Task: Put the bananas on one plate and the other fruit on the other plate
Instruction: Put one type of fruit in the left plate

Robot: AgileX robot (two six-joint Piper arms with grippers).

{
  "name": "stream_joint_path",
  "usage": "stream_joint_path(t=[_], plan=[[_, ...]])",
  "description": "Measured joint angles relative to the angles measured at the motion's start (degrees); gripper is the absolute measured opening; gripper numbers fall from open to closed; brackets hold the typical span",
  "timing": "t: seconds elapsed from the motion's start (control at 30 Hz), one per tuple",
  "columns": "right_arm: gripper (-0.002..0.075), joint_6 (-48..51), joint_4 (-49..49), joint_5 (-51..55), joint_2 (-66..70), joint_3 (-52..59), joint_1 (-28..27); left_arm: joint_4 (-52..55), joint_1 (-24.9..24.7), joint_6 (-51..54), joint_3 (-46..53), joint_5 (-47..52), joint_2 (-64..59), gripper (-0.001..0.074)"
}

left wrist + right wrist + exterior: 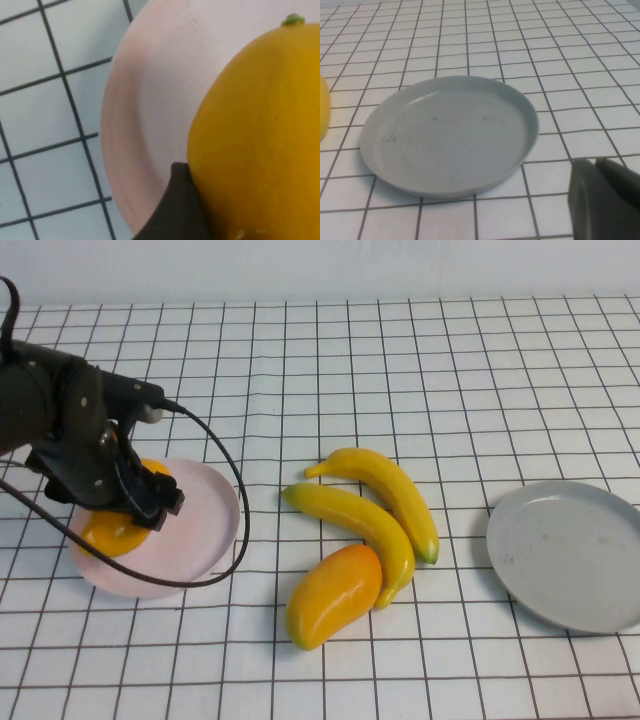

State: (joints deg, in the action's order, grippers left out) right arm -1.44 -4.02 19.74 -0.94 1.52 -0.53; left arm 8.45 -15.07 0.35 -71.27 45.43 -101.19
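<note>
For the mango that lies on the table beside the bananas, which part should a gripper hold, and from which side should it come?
Grip the mango across its plump middle, coming from above, jaws spanning its short width. It lies flat, and its upper end touches a banana, so the lower half is probably freer. The left gripper is over the pink plate; the right gripper is shut beside the grey plate.

A plump orange-yellow fruit (pixel 255 140) lies on the pale pink plate (pixel 145 120), a dark finger (pixel 175 210) touching it.
</note>
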Motion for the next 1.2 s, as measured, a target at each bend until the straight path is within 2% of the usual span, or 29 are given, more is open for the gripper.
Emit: stream_joint_path(t=[0.1,0.27,0.53,0.63,0.8,0.97,1.2], plan=[[-0.0016,0.0,0.0,0.0,0.0,0.0,0.0,-0.84,0.1,-0.35,1.89,-2.7,-0.1,0.0545],[-0.0017,0.0,0.0,0.0,0.0,0.0,0.0,-1.45,0.1,-1.3,2.15,-6.18,-0.1,0.0627],[-0.0016,0.0,0.0,0.0,0.0,0.0,0.0,0.88,-0.62,-1.68,0.86,-2.79,1.79,0.0648],[-0.0016,0.0,0.0,0.0,0.0,0.0,0.0,3.43,-4.09,-1.68,-1.62,1.91,3.96,0.0648],[-0.0016,0.0,0.0,0.0,0.0,0.0,0.0,3.26,-13.59,-1.44,-4.93,8.78,5.62,0.0648],[-0.0016,0.0,0.0,0.0,0.0,0.0,0.0,-3.61,-22.49,3.31,-5.03,8.35,4.55,0.0648],[-0.0016,0.0,0.0,0.0,0.0,0.0,0.0,-8.45,-28.94,7.15,-5.03,7.48,0.71,0.0648]])
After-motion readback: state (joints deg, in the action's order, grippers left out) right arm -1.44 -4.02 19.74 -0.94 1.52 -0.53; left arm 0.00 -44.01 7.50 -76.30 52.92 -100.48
